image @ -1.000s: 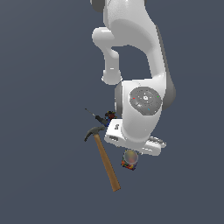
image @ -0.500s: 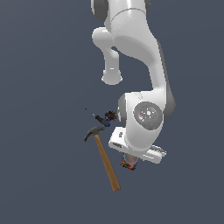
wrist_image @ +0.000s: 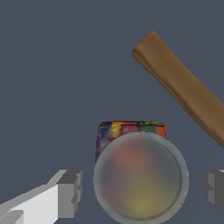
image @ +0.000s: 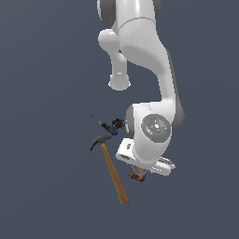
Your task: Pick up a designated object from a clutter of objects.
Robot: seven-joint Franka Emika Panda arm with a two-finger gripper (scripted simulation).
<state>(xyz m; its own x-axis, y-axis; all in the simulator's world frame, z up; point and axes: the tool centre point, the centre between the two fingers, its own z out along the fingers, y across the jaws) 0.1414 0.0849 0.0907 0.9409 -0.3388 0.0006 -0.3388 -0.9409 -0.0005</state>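
wrist view: gripper [wrist_image: 141,190] fingers [wrist_image: 70,194] spread apart, one on each side of the jar [wrist_image: 140,177], gaps visible on both sides, no contact. jar upright on the grey floor [wrist_image: 52,78], pale round lid facing the camera, red, yellow, blue and green blocks showing through the wall. just beyond it lies the wooden hammer handle [wrist_image: 183,87], apart from the jar. exterior view: jar [image: 137,175] mostly hidden under the arm [image: 149,135]; hammer [image: 111,165] to the exterior view's left, then the blue-handled screwdriver [image: 106,125] and small dark toy [image: 117,123] farther off.
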